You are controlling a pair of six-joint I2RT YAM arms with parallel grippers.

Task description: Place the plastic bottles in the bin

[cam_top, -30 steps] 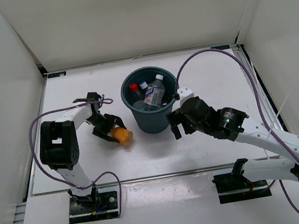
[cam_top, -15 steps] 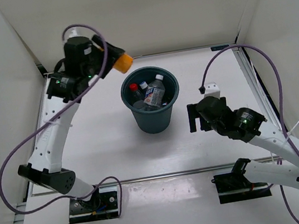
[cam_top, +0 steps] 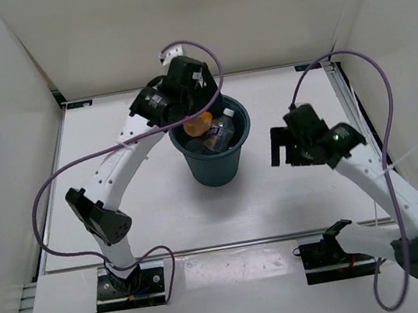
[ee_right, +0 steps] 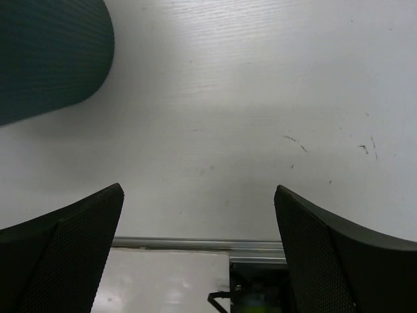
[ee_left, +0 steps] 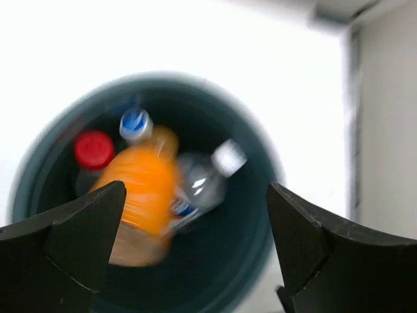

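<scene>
The bin [cam_top: 218,164], a round dark teal bucket, stands mid-table. My left gripper [cam_top: 197,109] hangs open right above its mouth. The short orange bottle [cam_top: 202,123] is free of the fingers and inside the bin. In the left wrist view it shows as a blurred orange bottle [ee_left: 139,195] lying over the other bottles. There, inside the bin [ee_left: 260,254], I see a red cap [ee_left: 93,149], a blue cap [ee_left: 135,122] and a clear bottle with a white cap [ee_left: 210,177]. My left gripper [ee_left: 194,218] holds nothing. My right gripper [cam_top: 287,151] is open and empty, right of the bin.
In the right wrist view the bin's outer wall [ee_right: 52,52] is at the top left, with bare white table [ee_right: 260,98] beyond my open right gripper [ee_right: 199,202]. An aluminium rail [ee_right: 182,244] runs along the near table edge. White walls enclose the table on three sides.
My left arm swung from the back left to over the bin and its jaws opened, so the orange bottle dropped in. My right arm drew back to the right.
</scene>
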